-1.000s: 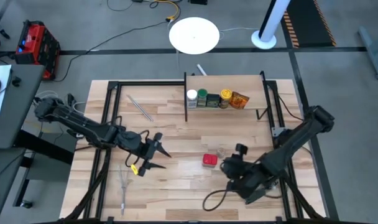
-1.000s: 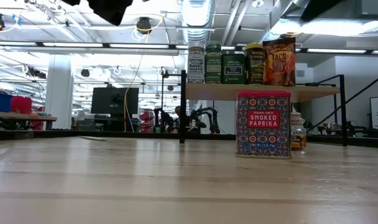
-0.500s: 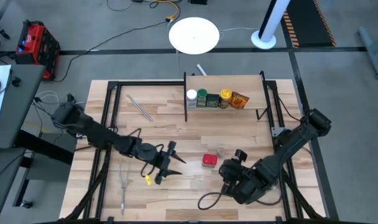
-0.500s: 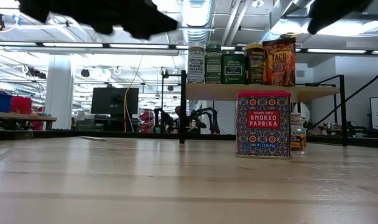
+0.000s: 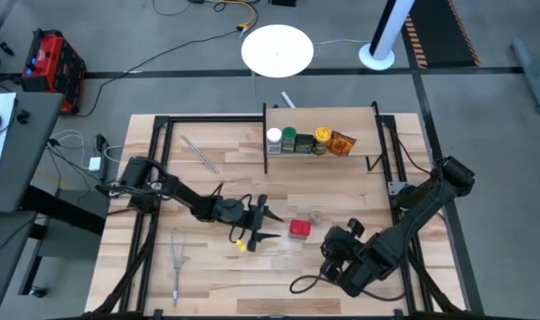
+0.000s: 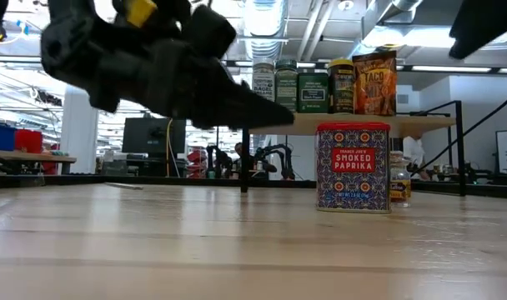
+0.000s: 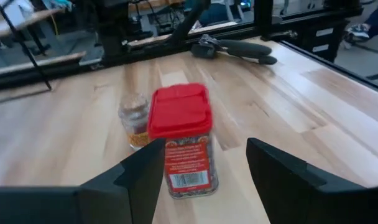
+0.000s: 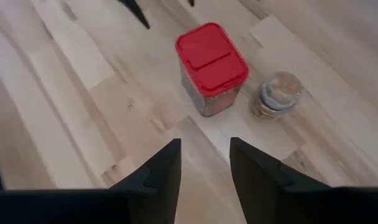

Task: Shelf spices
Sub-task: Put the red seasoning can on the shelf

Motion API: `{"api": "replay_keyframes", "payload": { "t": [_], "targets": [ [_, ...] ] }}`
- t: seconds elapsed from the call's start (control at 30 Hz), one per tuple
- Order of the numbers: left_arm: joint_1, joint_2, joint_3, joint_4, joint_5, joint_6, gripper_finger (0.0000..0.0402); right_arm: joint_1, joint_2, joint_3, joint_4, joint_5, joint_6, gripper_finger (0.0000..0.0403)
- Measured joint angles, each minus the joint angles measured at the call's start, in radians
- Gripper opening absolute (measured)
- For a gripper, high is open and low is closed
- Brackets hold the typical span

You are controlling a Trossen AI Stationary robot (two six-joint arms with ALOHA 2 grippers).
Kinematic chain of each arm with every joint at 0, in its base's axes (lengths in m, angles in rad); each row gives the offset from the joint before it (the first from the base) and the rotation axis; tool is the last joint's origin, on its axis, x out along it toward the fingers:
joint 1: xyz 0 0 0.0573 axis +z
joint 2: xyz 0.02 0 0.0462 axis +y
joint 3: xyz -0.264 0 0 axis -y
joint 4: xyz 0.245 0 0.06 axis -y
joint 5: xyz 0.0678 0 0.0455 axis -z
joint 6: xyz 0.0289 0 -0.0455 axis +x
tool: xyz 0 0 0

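Two claws are near the same red-capped tin (image 5: 298, 228): the left claw (image 5: 268, 225) is just beside it, fingers spread and holding nothing, and the right claw (image 5: 348, 233), partly open and also empty, is on its other side. A small jar (image 5: 317, 217) stands just beside the tin, so a finger may knock it over. The shelf (image 5: 366, 153) already carries five spices; the arms could collide.

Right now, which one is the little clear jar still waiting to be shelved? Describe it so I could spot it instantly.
Start at the shelf at the table's far edge, then come forward to the red-lidded paprika tin on the open planks. The small clear jar stands right beside it: round, see-through, shorter than the tin.
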Motion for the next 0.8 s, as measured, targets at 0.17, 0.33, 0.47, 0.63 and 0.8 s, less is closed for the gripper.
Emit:
{"api": "replay_keyframes", "payload": {
  "t": [0.17, 0.33, 0.47, 0.63, 0.8],
  "targets": [
    [0.015, 0.067, 0.033, 0.001, 0.013, -0.019, 0.0219, -0.030, 0.002, -0.073, 0.065, -0.001, 0.003, 0.0120],
    [0.017, 0.128, 0.085, 0.004, 0.012, -0.030, 0.0219, -0.057, 0.002, -0.159, 0.148, -0.006, 0.001, 0.0108],
    [0.017, 0.176, 0.122, 0.001, 0.012, -0.057, 0.0219, -0.076, 0.002, -0.208, 0.209, -0.006, -0.006, 0.0107],
    [0.019, 0.228, 0.162, 0.000, 0.009, -0.083, 0.0219, -0.118, 0.002, -0.269, 0.316, -0.006, -0.070, 0.0107],
    [0.019, 0.237, 0.183, -0.022, 0.004, -0.082, 0.0219, -0.169, 0.002, -0.316, 0.386, -0.030, -0.133, 0.0107]
  ]
}}
